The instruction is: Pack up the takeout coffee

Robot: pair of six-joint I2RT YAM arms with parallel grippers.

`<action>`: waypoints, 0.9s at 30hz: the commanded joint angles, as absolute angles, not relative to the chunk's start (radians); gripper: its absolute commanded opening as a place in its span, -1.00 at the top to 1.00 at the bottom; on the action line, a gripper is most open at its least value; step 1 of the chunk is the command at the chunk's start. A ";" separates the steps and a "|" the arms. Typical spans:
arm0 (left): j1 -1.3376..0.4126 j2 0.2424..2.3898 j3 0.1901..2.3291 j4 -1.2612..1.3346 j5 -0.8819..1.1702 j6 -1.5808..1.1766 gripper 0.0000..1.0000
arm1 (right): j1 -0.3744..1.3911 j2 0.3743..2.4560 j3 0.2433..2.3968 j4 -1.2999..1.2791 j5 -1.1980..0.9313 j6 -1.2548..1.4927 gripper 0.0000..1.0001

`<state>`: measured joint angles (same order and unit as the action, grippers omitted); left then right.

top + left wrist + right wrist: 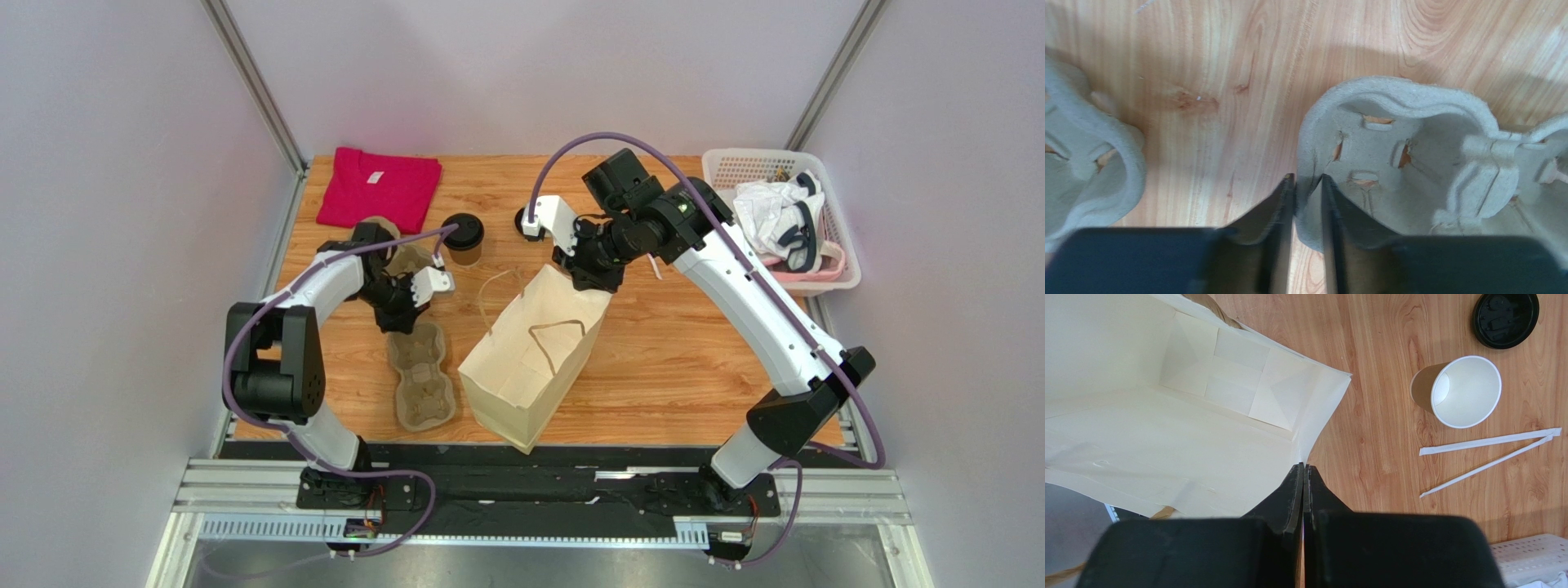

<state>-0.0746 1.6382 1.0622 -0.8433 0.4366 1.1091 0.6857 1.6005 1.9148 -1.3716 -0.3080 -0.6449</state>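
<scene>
On the wooden table (687,355) the takeout coffee (464,235) stands upright with its black lid on, toward the far side, near the left gripper (1308,180) but apart from it. It is not packed yet.

The left gripper is closed on the rim of a pulp cup carrier (1413,122). One finger is inside the cup well and the other outside, with the wall pinched between them. I judge this grip is meant to move or steady the carrier, so that the cup can be seated in a well. A second carrier (1106,153) lies just beside it, not touched.

The right gripper (1303,468) has its fingers pressed fully together at the edge of the paper bag (534,355), and it appears to pinch this thin edge. The bag stands upright with the mouth facing up. Holding the rim there would keep the mouth open — the pale inside is well visible from the right wrist.

Beyond the bag lie an open cup (1465,392) with a white inside, a loose black lid (1505,318) and two thin paper-wrapped sticks (1490,441). These are not the packed drink.

The surface is warm wood grain, flat and smooth. Plain grey walls close the table on three sides — a red cloth (378,186) lies at the far left, and a white basket (748,157) holding crumpled fabric is at the far right.
</scene>
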 commanded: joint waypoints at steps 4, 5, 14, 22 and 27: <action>-0.064 1.562 1.161 -0.945 0.515 1.134 1.00 | 0.683 1.598 1.968 -1.589 -0.314 -0.653 1.00; -0.063 1.543 1.175 -0.963 0.525 1.132 1.00 | 0.683 1.598 1.968 -1.589 -0.319 -0.658 1.00; -0.043 1.273 1.563 -1.031 0.568 0.930 1.00 | 0.683 1.566 1.968 -1.551 -0.330 -0.680 1.00; -0.046 1.120 1.920 -0.893 0.566 0.579 1.00 | 0.683 1.540 1.968 -1.505 -0.301 -0.606 1.00; -0.142 1.074 2.046 -0.923 0.522 0.517 1.00 | 0.681 1.543 1.965 -1.482 -0.252 -0.499 1.00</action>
